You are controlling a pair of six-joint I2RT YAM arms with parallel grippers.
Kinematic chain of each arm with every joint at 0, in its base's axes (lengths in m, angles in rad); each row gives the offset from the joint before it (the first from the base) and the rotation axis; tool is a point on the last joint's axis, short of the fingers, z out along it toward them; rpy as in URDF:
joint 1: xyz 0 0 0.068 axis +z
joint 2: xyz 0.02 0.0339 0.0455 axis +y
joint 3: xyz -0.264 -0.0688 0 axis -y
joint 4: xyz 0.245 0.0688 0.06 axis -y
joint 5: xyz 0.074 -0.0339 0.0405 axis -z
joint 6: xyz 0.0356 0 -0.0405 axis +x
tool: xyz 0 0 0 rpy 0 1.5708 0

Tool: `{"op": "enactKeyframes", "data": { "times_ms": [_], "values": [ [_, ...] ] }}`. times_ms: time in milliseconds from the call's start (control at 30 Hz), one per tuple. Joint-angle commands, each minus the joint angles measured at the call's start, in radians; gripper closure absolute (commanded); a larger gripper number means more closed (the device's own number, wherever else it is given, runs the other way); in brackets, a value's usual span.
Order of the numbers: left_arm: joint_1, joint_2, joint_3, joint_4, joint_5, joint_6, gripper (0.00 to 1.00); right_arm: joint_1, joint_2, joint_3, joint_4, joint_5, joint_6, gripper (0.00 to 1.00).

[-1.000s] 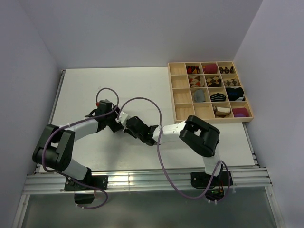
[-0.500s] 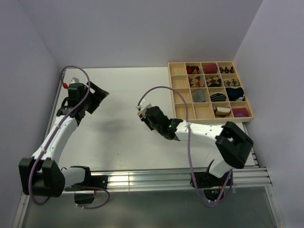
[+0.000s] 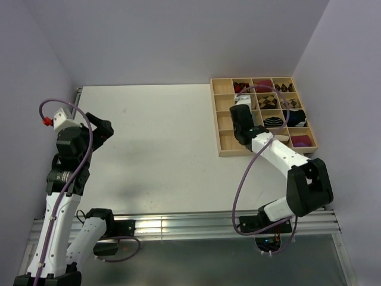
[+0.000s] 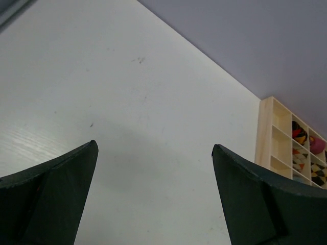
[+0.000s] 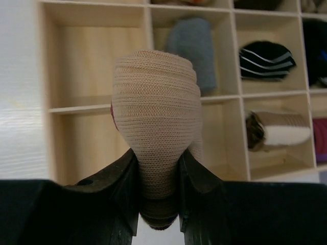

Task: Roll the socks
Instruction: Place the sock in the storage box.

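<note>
My right gripper is shut on a rolled beige sock with a bit of dark red at its left side. It holds the sock above the left compartments of the wooden tray. A rolled grey sock lies in a compartment just beyond. In the top view the right gripper hangs over the tray, and its body hides the beige sock. Brown argyle bundles sit in the tray. My left gripper is open and empty, raised at the table's left side.
The tray also holds a black-and-white striped bundle, a brown-and-white bundle, black and magenta bundles. Its left column of compartments holds nothing. Walls close the table at left, back and right.
My right arm swung from the table's middle right to the tray, carrying the sock. My left arm pulled back to the far left and rose.
</note>
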Motion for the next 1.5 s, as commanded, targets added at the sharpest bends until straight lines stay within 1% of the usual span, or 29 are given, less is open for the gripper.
{"op": "enactKeyframes", "data": {
  "times_ms": [0,100,267,367,500,633,800,867,900,933,1000,1033,1067,1100,1200,1233,1333,1467],
  "values": [
    [-0.006,-0.037,-0.04,-0.051,-0.096,0.1,0.0,-0.1,-0.039,0.0,-0.07,0.065,0.113,1.0],
    [-0.036,-0.063,-0.09,-0.035,-0.148,0.111,0.01,-0.154,-0.017,-0.027,-0.062,0.068,0.118,1.0],
    [-0.07,-0.089,-0.151,-0.011,-0.188,0.108,0.01,-0.2,0.032,-0.05,0.002,0.049,0.078,1.0],
    [-0.091,-0.098,-0.174,0.0,-0.197,0.11,0.01,-0.225,0.07,-0.052,0.036,-0.01,0.057,1.0],
    [-0.111,-0.107,-0.203,0.015,-0.213,0.108,0.01,-0.232,0.102,-0.066,0.036,-0.12,0.037,1.0],
    [-0.124,-0.112,-0.205,0.017,-0.237,0.114,0.01,-0.237,0.156,-0.066,0.016,-0.178,0.045,1.0],
    [-0.136,-0.118,-0.209,0.015,-0.245,0.114,0.0,-0.245,0.207,-0.109,0.051,-0.203,0.057,1.0],
    [-0.136,-0.12,-0.209,0.014,-0.249,0.113,0.01,-0.249,0.198,-0.118,0.067,-0.208,0.061,1.0],
    [-0.136,-0.123,-0.209,0.012,-0.251,0.111,0.0,-0.254,0.199,-0.118,0.065,-0.209,0.063,0.98],
    [-0.136,-0.12,-0.209,0.012,-0.254,0.111,0.01,-0.262,0.204,-0.115,0.067,-0.231,0.066,0.89],
    [-0.136,-0.121,-0.208,0.012,-0.251,0.111,0.0,-0.275,0.208,-0.103,0.047,-0.251,0.078,0.8],
    [-0.136,-0.123,-0.208,0.012,-0.251,0.11,0.01,-0.285,0.208,-0.099,0.038,-0.257,0.08,0.67],
    [-0.136,-0.123,-0.208,0.011,-0.253,0.107,0.01,-0.286,0.205,-0.095,0.025,-0.277,0.084,0.62],
    [-0.136,-0.121,-0.206,0.009,-0.253,0.108,0.0,-0.286,0.187,-0.093,0.019,-0.283,0.087,0.53],
    [-0.136,-0.124,-0.202,0.005,-0.25,0.104,0.01,-0.286,0.118,-0.092,-0.001,-0.312,0.104,0.42],
    [-0.136,-0.126,-0.202,0.001,-0.248,0.1,0.01,-0.286,0.097,-0.089,-0.008,-0.314,0.109,0.36],
    [-0.136,-0.138,-0.189,-0.002,-0.249,0.093,0.01,-0.286,0.008,-0.07,-0.045,-0.321,0.13,0.3],
    [-0.136,-0.161,-0.148,-0.028,-0.242,0.087,0.01,-0.288,-0.12,-0.012,-0.122,-0.297,0.16,0.26]
  ]
}}
